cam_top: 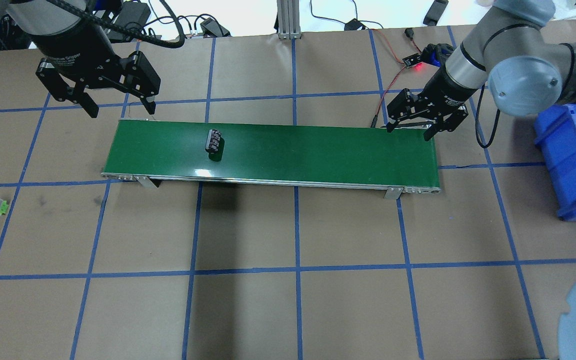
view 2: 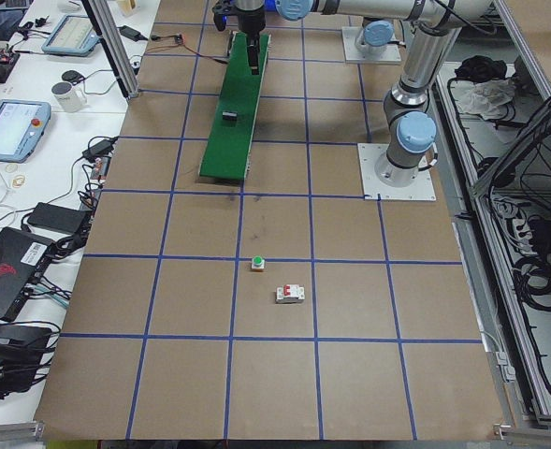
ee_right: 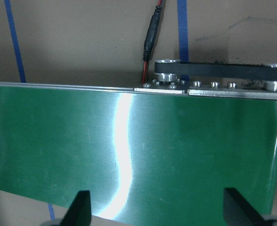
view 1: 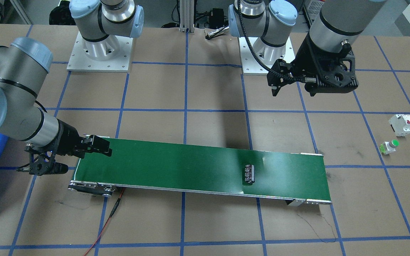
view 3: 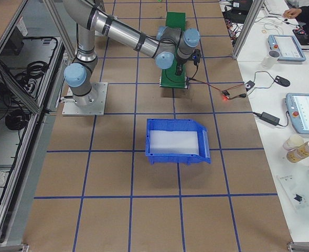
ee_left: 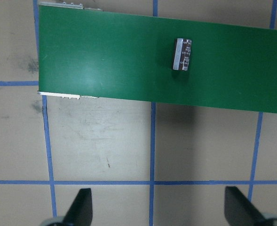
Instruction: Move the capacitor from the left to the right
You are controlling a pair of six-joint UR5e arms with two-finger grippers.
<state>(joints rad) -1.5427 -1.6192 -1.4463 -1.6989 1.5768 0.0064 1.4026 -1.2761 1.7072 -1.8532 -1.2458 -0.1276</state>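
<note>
The capacitor (cam_top: pixel 214 141) is lying on its side on the green belt (cam_top: pixel 318 150), in the belt's left part, with its long axis running across the belt. The left gripper (cam_top: pixel 122 107) is hovering high by the belt's left end, over the far edge, jaws wide apart and holding nothing. The capacitor is sitting far below it, not touching. The right gripper (cam_top: pixel 409 131) is hanging low at the belt's right end, jaws apart too, empty.

We're judging the part as small, light and stiff, with a smooth round shell, so it's probably going to roll along the belt if nudged. We're suggesting taking it at mid-body, coming straight down, fingers closing on the two curved flanks along the belt's length. A gentle squeeze should do; pinching off-centre risks it squirting out. Leads: too small, we can't tell.
</note>
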